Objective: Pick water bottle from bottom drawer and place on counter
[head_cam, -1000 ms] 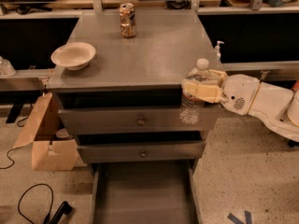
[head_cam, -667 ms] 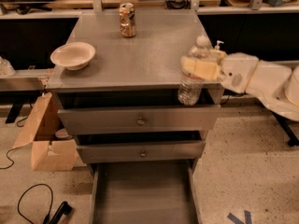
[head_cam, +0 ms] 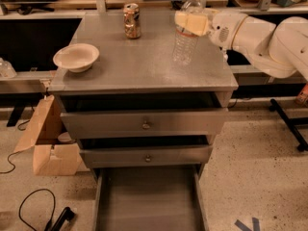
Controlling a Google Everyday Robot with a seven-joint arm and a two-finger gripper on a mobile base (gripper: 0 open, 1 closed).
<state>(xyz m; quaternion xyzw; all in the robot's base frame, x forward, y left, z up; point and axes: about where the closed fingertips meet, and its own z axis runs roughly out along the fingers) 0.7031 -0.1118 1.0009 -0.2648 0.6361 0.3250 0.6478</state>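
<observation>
Clasping the water bottle [head_cam: 185, 44] upright, pincer [head_cam: 191, 23] tight, by right edge of counter [head_cam: 139, 69]

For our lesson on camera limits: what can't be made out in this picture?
Camera view: the gripper, over the right rear of the counter, covers part of the water bottle.
Bottom drawer: front cut off by the lower edge.
Drink can: print too blurred to read.
Arm: base beyond the right edge.
</observation>
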